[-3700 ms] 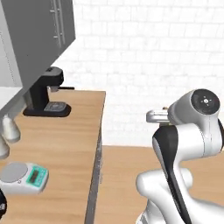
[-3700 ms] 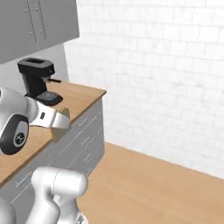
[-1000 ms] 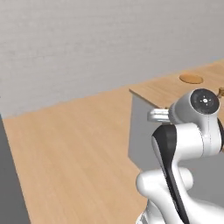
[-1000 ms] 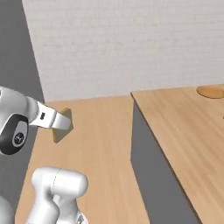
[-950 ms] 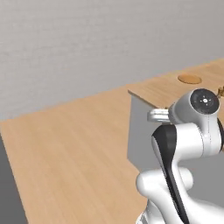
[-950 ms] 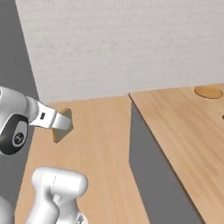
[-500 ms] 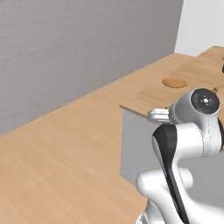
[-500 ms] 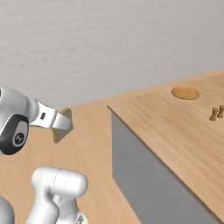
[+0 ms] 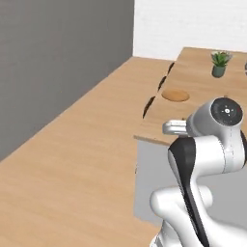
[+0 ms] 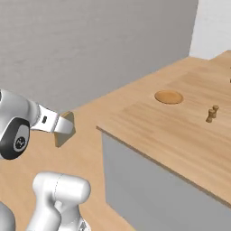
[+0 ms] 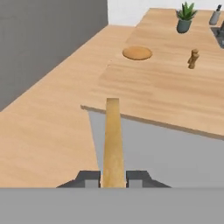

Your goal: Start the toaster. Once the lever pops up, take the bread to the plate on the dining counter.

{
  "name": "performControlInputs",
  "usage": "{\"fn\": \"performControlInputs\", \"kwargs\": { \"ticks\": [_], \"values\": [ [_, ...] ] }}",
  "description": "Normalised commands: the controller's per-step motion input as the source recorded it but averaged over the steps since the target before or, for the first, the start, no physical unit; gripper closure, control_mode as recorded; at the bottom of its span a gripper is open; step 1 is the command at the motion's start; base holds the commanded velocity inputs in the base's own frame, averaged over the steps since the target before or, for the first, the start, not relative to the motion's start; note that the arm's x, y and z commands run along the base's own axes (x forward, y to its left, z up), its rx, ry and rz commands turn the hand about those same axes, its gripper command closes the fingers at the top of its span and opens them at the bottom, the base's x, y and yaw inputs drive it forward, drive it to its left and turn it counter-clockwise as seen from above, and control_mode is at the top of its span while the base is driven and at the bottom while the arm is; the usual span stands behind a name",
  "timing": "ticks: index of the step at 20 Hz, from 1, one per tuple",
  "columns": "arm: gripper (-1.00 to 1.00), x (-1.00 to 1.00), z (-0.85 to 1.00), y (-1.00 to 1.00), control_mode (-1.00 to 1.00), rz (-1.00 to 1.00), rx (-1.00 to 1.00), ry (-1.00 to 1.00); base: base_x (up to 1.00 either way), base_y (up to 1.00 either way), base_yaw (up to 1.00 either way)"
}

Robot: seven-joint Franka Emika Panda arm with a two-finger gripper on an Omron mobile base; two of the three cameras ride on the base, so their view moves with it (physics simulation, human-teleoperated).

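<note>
A thin tan bread (image 11: 113, 139) slice stands edge-on between my fingertips (image 11: 89, 177), and my gripper (image 11: 113, 178) is shut on it. From the right base view the gripper (image 10: 65, 127) hangs over the floor, left of the counter's corner, with the bread (image 10: 62, 137) poking out below it. The round orange-brown plate (image 11: 137, 53) lies bare on the light-wood dining counter (image 11: 166, 87), well ahead of the gripper. Both base views show the same plate (image 9: 175, 95) (image 10: 168, 97) near the counter's (image 10: 180, 131) left edge. The toaster is out of view.
A small brown grinder (image 11: 192, 58) (image 10: 210, 114) stands on the counter right of the plate. Further back are a potted plant (image 11: 185, 16) (image 9: 220, 63) and a grey shaker (image 11: 215, 15). The counter's grey side panel (image 11: 166, 153) faces me, with wood floor (image 9: 72, 154) to the left.
The whole picture has shifted as the base drove: the wall counter is gone and the dining counter with the plate has come closer. The gripper stays shut on the bread.
</note>
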Motion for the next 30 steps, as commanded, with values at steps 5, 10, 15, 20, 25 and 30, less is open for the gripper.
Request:
{"fn": "performControlInputs", "kwargs": {
  "ticks": [5, 10, 15, 20, 25, 30],
  "values": [
    [1.00, 0.00, 0.00, 0.00, 1.00, 0.00, 0.00, 0.00, 1.00, 0.83, -0.58],
    [1.00, 0.00, 0.00, 0.00, 1.00, 0.00, 0.00, 0.00, 0.97, 0.95, -0.53],
    [1.00, 0.00, 0.00, 0.00, 1.00, 0.00, 0.00, 0.00, 0.49, 0.92, -0.55],
    [1.00, 0.00, 0.00, 0.00, 1.00, 0.00, 0.00, 0.00, 0.02, 0.79, -0.63],
    [1.00, 0.00, 0.00, 0.00, 1.00, 0.00, 0.00, 0.00, 0.71, 0.84, -0.63],
    [1.00, 0.00, 0.00, 0.00, 1.00, 0.00, 0.00, 0.00, 0.67, 0.89, -0.60]
  ]
}}
